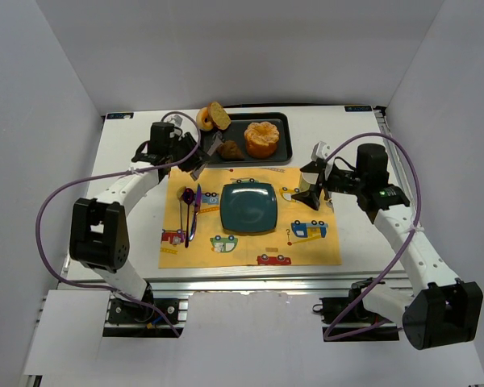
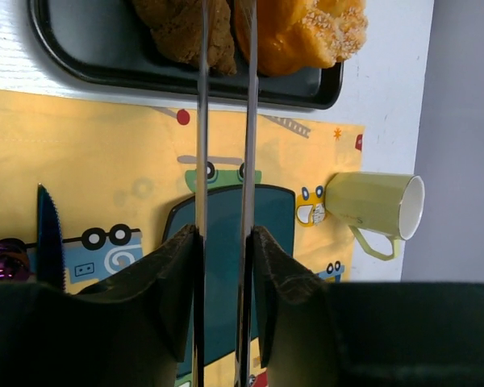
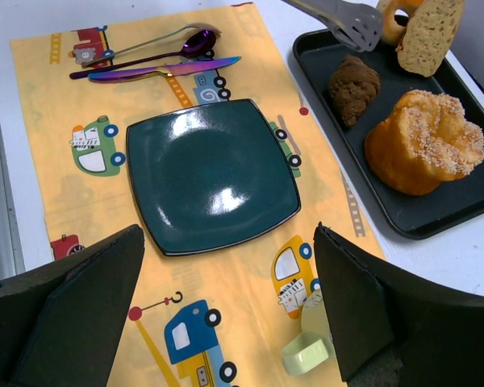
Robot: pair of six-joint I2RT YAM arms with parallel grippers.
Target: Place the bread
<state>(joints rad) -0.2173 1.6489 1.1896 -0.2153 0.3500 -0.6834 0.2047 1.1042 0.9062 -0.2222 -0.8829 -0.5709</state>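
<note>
Judging from where things lie, the job has hardly begun. The bread (image 3: 354,79) sits on the dark tray (image 3: 355,141), just beside the big orange bun (image 3: 427,141), and nothing grips it. The green plate (image 3: 210,173) on the yellow placemat (image 3: 64,210) is bare, and it looks the likely place for the bread, though the task names no spot. Picking up, carrying across and setting down are all left to do.

The left gripper (image 2: 224,242) is clenched on a pair of metal tongs (image 3: 339,18). Its two fingers press from outside on the tongs' arms, which run forward side by side with only a narrow gap between them. From the right wrist view the tongs' tip hangs near the bread, at its far side, apart from it and holding nothing. Whether the tip is fully closed I cannot tell.

The right gripper (image 3: 226,242) is spread wide and empty, hovering over the placemat's far right part. A pale green mug (image 2: 375,205) stands upright just by the right-hand finger — touching or not, I cannot tell.
</note>
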